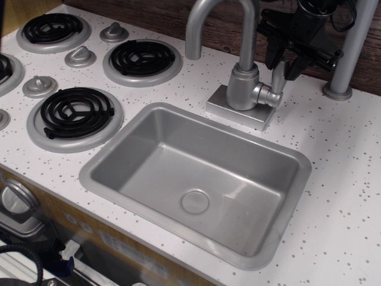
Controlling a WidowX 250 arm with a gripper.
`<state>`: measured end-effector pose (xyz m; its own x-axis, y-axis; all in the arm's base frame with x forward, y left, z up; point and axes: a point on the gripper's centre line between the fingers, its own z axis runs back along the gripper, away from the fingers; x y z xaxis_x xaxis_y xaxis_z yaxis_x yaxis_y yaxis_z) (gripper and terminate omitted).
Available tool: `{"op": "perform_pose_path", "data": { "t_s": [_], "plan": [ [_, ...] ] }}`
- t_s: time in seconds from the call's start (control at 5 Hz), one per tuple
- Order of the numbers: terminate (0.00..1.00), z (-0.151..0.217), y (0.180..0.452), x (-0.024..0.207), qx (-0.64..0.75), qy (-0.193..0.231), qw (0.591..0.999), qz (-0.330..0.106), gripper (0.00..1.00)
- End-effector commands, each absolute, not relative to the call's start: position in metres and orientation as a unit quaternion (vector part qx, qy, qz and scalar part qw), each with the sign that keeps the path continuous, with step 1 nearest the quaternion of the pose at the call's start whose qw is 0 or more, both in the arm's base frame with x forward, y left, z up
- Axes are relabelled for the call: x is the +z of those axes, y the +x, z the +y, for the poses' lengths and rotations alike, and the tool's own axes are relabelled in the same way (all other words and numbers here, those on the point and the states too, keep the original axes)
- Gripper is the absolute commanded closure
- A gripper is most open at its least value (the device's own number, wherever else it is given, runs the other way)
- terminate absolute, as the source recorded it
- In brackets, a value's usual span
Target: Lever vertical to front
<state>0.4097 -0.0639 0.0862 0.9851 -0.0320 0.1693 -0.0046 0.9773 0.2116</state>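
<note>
The lever [278,80] is a short silver-grey handle standing upright from a round hub [271,96] on the right side of the tap body [243,86]. My black gripper [281,64] comes down from the top right, with one finger on each side of the lever's upper end. The fingers look closed against it and hide the lever's tip. The lever is still vertical.
The tall curved spout [205,18] rises just left of the gripper. A grey sink [95,173] lies in front of the tap. A grey upright pole [351,47] stands at the right. Black burners [74,112] and silver knobs [40,85] sit on the left.
</note>
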Motion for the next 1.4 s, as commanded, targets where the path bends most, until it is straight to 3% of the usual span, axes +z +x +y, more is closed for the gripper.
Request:
{"op": "perform_pose_path", "data": {
  "t_s": [0.0,0.2,0.6,1.0,1.2],
  "plan": [
    [0.0,-0.071,0.396,0.105,0.036,0.073,0.997,-0.01,1.0],
    [0.0,-0.068,0.388,0.092,0.049,0.043,0.998,0.013,1.0],
    [0.0,-0.063,0.379,0.065,0.061,-0.005,0.998,-0.006,1.0],
    [0.0,-0.062,0.377,0.057,0.065,-0.017,0.998,-0.016,1.0],
    [0.0,-0.064,0.374,0.064,0.069,-0.009,0.997,-0.015,0.0]
  ]
}}
